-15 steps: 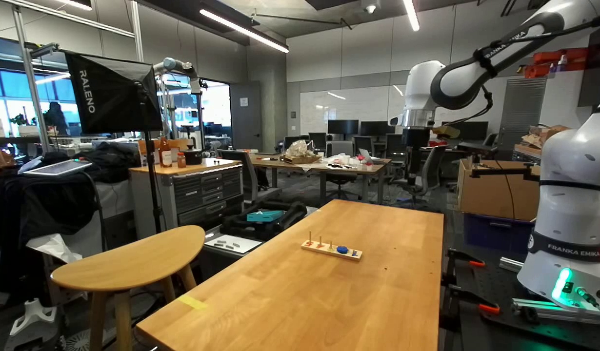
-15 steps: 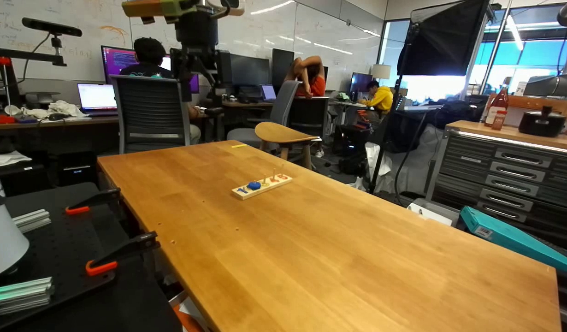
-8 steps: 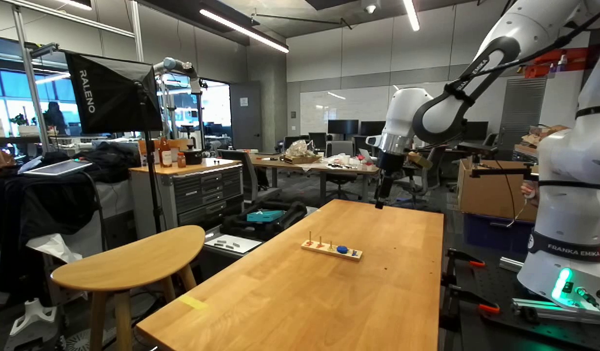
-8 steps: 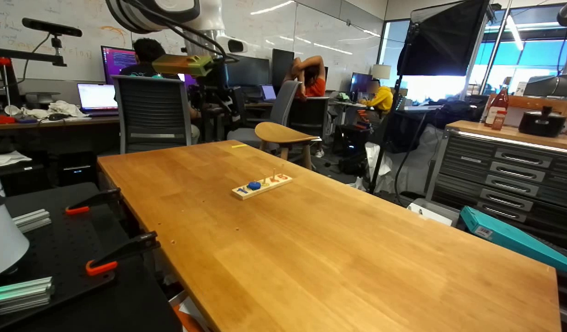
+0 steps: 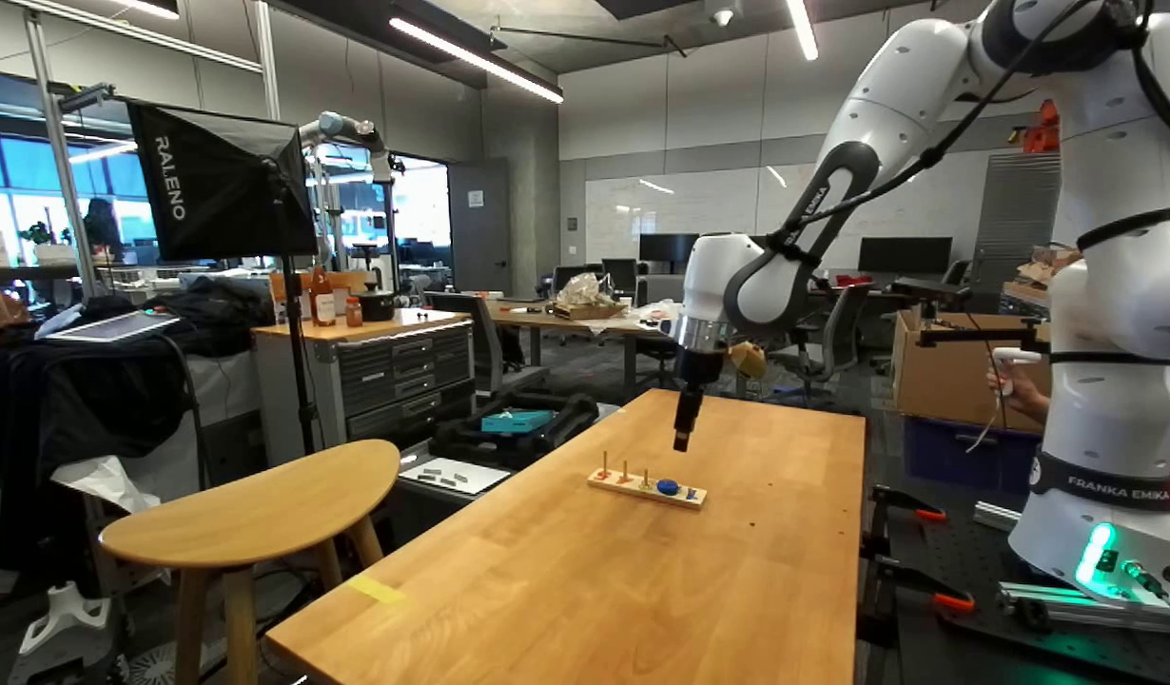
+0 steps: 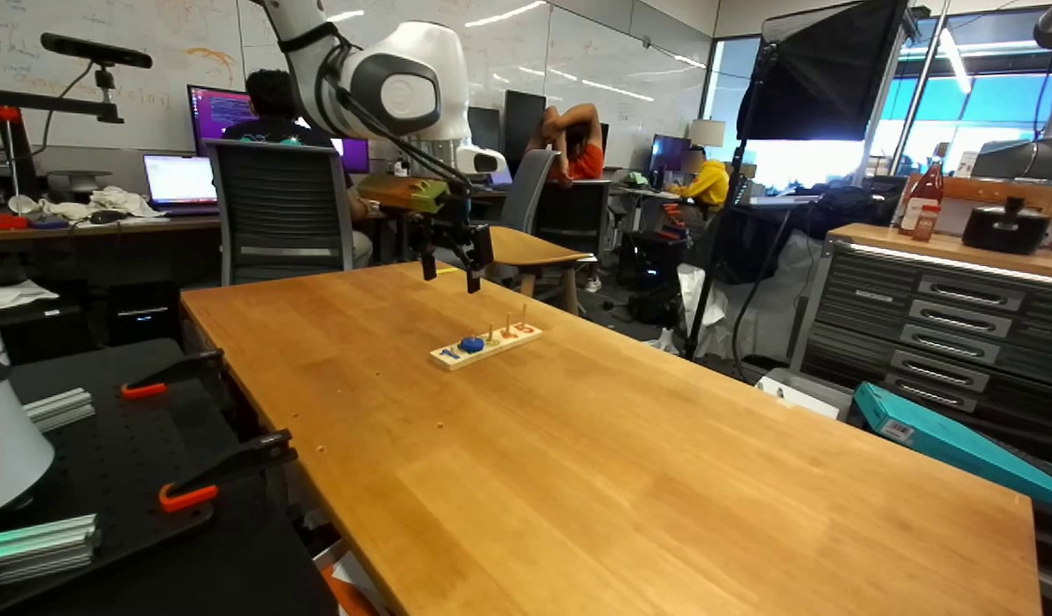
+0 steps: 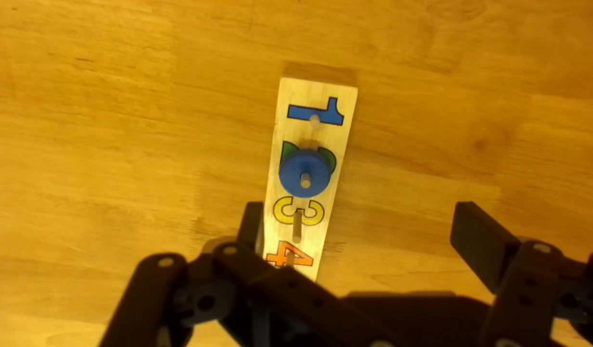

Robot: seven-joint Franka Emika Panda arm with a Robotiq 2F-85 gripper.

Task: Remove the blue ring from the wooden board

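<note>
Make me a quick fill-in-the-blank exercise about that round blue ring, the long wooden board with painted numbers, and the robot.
The round blue ring partly covers a painted numeral coloured ____.
On the long, pale wooden board, the end numeral nearer the ring is ____.
The black, two-fingered end effector is not shut but ____.
In the wrist view, the painted numeral 3 is coloured ____.

Missing words: green; 1; open; yellow.

— Ring (image 7: 291, 175), colour?
— Solid blue.
— Wooden board (image 7: 327, 192), ground and markings?
— Pale ground. Black-outlined figures: 1 (image 7: 303, 113) blue, 3 (image 7: 310, 220) yellow, 4 (image 7: 302, 260) orange, and a partly covered figure (image 7: 288, 150) in green.
— Gripper (image 6: 451, 276)?
— Black.
— Arm (image 5: 904, 90)?
— White, with dark bands.
— Table (image 5: 585, 580)?
— Honey-brown, with streaked grain.
</note>
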